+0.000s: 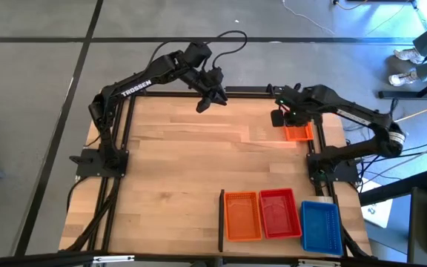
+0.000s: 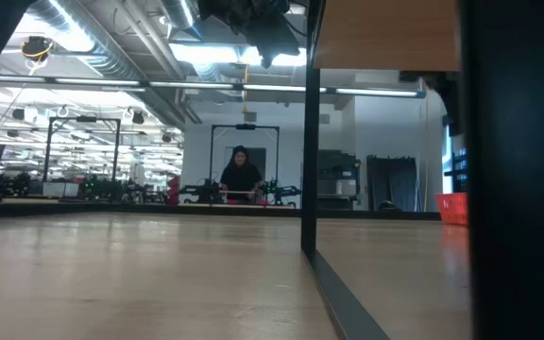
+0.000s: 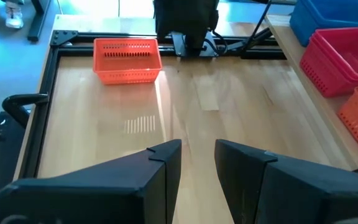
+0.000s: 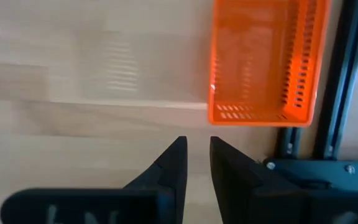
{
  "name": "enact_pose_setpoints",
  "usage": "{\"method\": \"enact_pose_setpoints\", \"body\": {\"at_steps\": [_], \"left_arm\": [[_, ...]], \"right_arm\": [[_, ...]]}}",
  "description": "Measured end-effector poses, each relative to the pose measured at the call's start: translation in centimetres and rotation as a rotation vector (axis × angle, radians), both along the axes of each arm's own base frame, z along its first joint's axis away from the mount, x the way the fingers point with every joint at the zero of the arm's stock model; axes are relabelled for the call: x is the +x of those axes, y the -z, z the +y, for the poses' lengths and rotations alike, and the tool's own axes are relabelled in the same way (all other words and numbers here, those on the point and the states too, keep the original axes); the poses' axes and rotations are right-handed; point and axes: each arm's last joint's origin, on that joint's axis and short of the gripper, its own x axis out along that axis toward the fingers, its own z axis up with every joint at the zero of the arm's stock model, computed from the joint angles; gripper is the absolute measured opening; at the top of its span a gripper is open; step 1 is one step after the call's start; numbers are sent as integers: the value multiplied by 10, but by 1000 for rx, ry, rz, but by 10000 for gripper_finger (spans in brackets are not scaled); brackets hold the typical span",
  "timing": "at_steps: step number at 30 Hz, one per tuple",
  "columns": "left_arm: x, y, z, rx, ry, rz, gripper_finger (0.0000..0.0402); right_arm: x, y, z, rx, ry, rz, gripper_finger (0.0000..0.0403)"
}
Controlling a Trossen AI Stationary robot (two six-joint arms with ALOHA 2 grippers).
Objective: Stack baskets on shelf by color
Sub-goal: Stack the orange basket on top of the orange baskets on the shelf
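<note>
Over the table, the right gripper (image 1: pixel 282 113) hovers beside a lone orange basket (image 1: pixel 298 133), jaws slightly parted, empty; the left gripper (image 1: pixel 207 102) likewise. Three stacks: orange (image 1: pixel 242 216), red (image 1: pixel 279 213), blue (image 1: pixel 321 226).

My left arm is reaching in from the far left, its dark two-finger left gripper (image 1: pixel 205 104) hanging above the surface with the jaws a little apart and holding nothing. My right arm is bending in from the right, its dark right gripper (image 1: pixel 278 116) pointing down, fingers (image 4: pixel 169 167) narrowly parted, gripping nothing.
</note>
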Motion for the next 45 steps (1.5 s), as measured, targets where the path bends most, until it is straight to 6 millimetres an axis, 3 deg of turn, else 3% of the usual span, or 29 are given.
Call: {"method": "enact_pose_setpoints", "body": {"at_steps": [8,13,26,36,45], "left_arm": [[-1,1,-1,-11,0,18,89],[-1,2,-1,-12,0,20,89],[-1,2,-1,-12,0,20,89],[-1,2,-1,-12,0,20,89],[-1,2,-1,-13,1,20,89]], "right_arm": [[-10,60,-25,128,21,64,67],[-14,83,-32,110,31,28,67],[-22,103,-42,81,63,-2,67],[-26,131,-47,117,56,41,67],[-20,126,-51,114,43,1,67]]}}
